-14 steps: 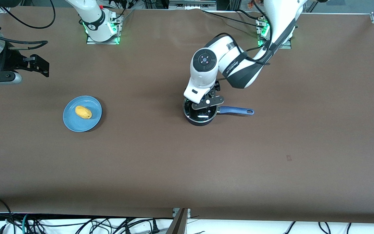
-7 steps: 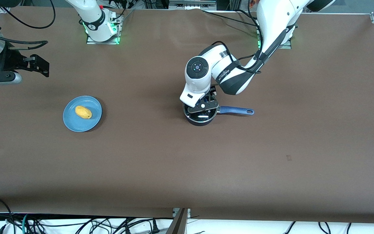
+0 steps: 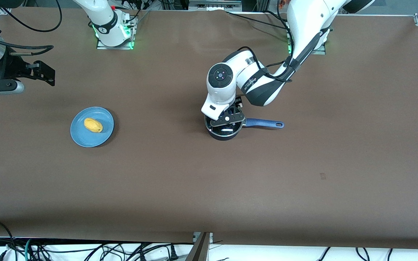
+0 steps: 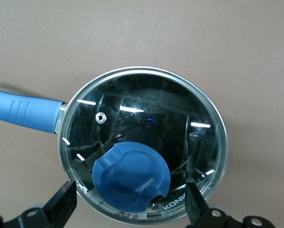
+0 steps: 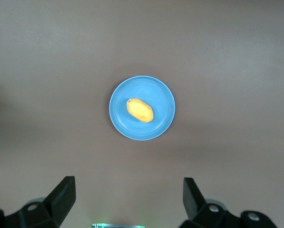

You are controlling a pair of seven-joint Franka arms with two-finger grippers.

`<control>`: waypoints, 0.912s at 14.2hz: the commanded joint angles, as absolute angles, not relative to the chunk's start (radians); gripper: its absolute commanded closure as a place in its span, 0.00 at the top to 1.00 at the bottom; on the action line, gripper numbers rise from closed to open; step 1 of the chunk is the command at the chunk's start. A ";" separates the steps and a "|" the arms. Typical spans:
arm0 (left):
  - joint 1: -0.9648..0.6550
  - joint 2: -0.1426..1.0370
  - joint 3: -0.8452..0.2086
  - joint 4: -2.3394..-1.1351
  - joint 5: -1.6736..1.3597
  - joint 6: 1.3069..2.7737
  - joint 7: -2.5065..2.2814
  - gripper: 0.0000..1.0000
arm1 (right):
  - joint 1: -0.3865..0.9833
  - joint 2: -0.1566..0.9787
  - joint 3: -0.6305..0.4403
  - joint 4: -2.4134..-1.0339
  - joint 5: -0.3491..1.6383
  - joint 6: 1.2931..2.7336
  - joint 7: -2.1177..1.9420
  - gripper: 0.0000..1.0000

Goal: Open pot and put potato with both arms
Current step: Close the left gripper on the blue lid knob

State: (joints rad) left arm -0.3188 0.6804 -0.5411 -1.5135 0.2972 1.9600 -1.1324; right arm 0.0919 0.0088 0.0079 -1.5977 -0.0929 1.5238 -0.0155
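Observation:
The pot (image 3: 224, 135) stands mid-table, its blue handle (image 3: 265, 123) pointing toward the left arm's end. A glass lid (image 4: 180, 104) with a blue knob (image 4: 132, 175) covers it. My left gripper (image 3: 227, 121) hangs just over the lid, open, with one black finger (image 4: 63, 204) on each side of the knob and neither touching it. The potato (image 3: 93, 125) lies on a blue plate (image 3: 82, 137) toward the right arm's end. My right gripper (image 3: 44, 74) waits high up at that end, open and empty, and the potato (image 5: 140, 110) shows far below it.
The two arm bases (image 3: 114, 34) with green lights stand along the table's edge farthest from the front camera. Cables hang off the edge nearest the front camera. Brown tabletop (image 3: 209, 188) surrounds the pot and the plate.
The left arm's hand has come down closer over the lid and shifted slightly toward the right arm's end, then held still. The right arm, pot and potato have not moved.

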 commanded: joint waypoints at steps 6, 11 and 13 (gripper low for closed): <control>-0.334 0.712 -0.531 -1.482 0.354 1.968 -1.150 1.00 | 0.084 0.017 0.014 -1.577 -0.080 1.508 -0.012 1.00; -0.334 0.712 -0.531 -1.482 0.356 1.968 -1.147 1.00 | 0.083 0.017 0.014 -1.577 -0.080 1.509 -0.012 1.00; -0.334 0.712 -0.531 -1.482 0.356 1.968 -1.146 0.98 | 0.084 0.018 0.014 -1.577 -0.080 1.509 -0.012 1.00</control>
